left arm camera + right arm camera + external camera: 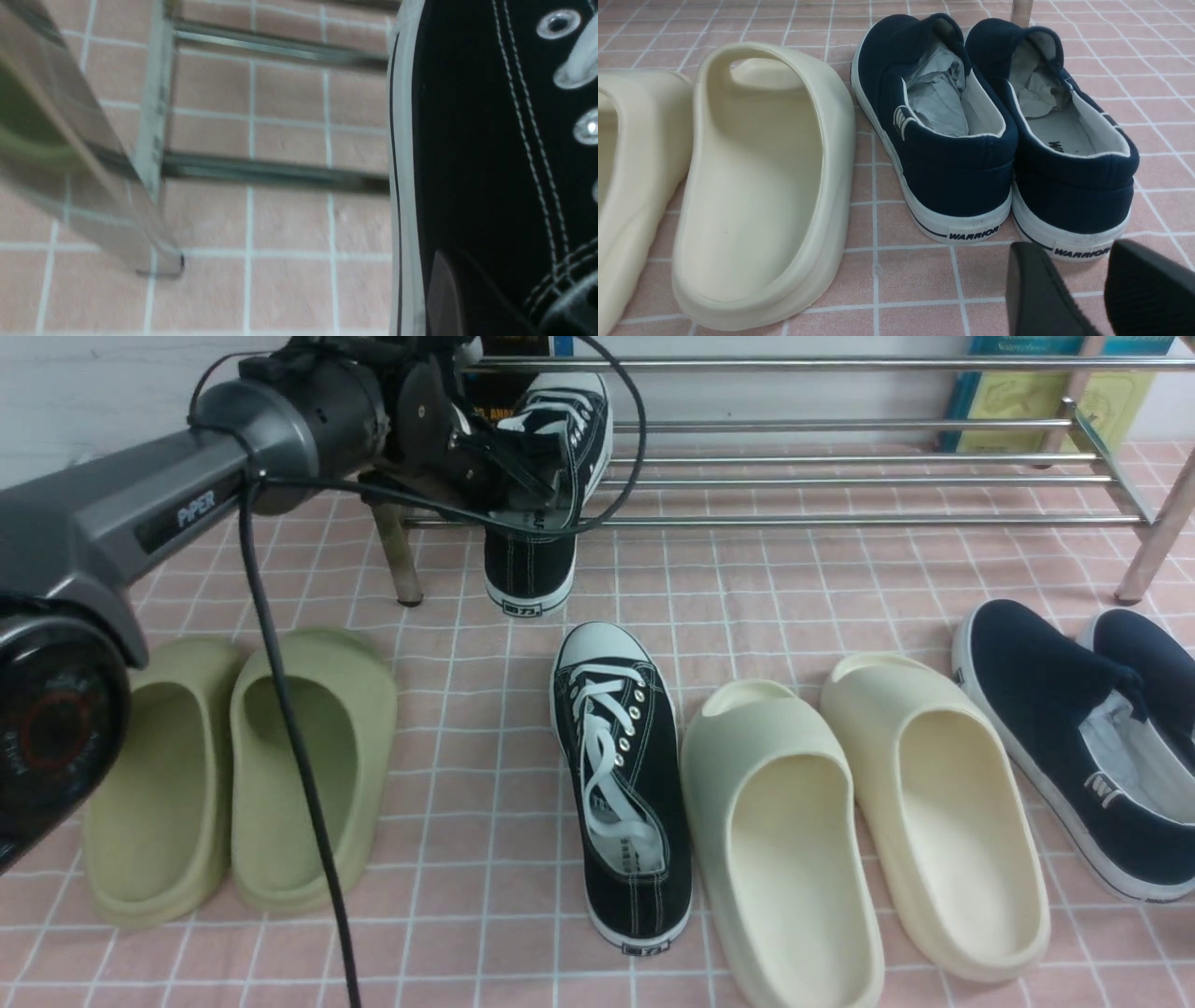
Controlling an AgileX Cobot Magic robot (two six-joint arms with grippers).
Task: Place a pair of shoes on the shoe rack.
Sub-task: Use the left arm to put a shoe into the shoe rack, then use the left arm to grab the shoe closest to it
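One black canvas sneaker (534, 565) with white laces rests tilted at the left end of the chrome shoe rack (840, 481), toe up on the bars and heel hanging over the front bar. My left gripper (509, 467) is shut on its side near the opening. The left wrist view shows this sneaker's black side (467, 140) close up, with one finger (444, 294) against it and the rack bars (275, 170) beside it. The second sneaker (621, 793) lies on the floor at the centre. My right gripper (1087, 289) is open and empty, just behind the navy slip-ons' heels.
Two olive-green slides (233, 765) lie at the left. Two cream slides (859, 821) lie right of the floor sneaker. Navy slip-ons (1074, 737) lie at the far right and show in the right wrist view (952, 130). Books stand behind the rack. The floor is pink checked cloth.
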